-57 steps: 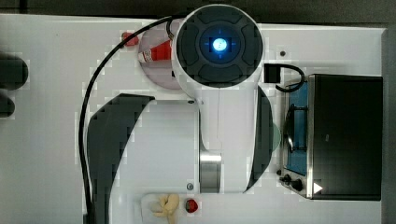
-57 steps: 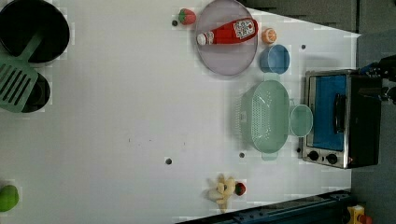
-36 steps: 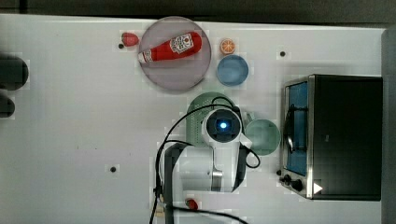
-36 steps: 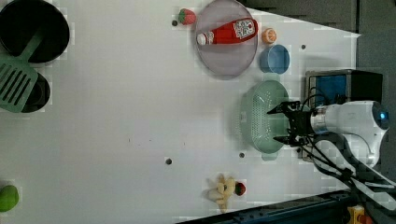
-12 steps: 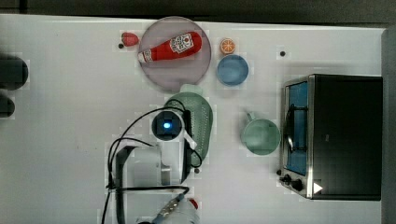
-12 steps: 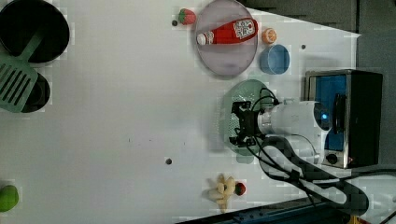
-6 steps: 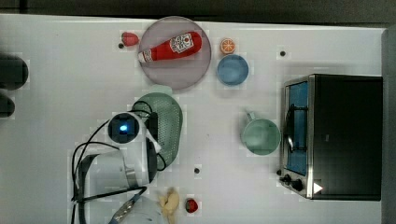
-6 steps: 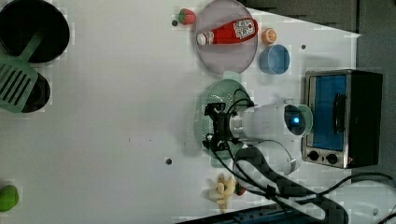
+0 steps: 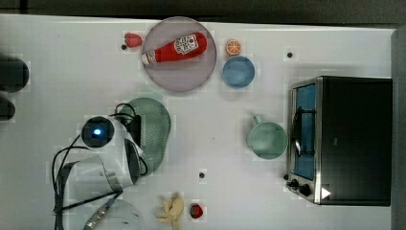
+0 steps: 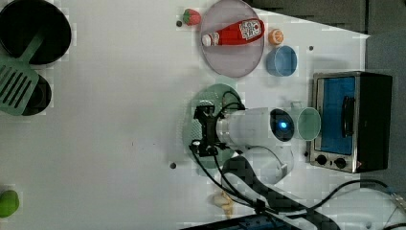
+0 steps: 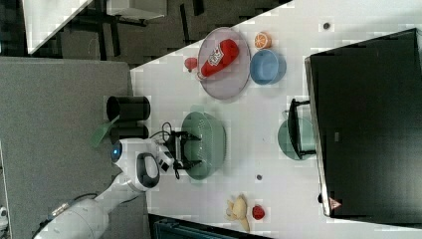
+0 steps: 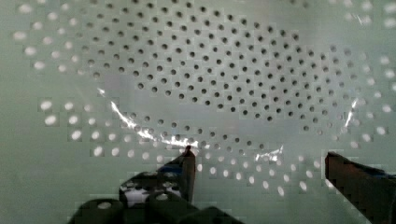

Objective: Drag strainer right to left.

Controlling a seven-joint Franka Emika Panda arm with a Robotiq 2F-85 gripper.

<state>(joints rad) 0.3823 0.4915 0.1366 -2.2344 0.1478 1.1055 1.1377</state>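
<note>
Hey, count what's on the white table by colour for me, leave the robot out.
Green: 4: strainer, mug, spatula, small ball
Red: 3: ketchup bottle, two strawberries
Blue: 1: bowl
Orange: 1: orange half
Black: 3: two pots, toaster oven
Pink: 1: plate
Yellow: 1: bananas
Total: 14

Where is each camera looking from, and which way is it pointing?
Top view: straight above, facing down on the table; the arm covers part of the strainer.
Left view: high up, tilted down; the open gripper sits in the strainer.
Right view: high, from beyond the toaster oven; arm.
Wrist view: close on the strainer's holes; fingertips.
Shared: ketchup bottle.
</note>
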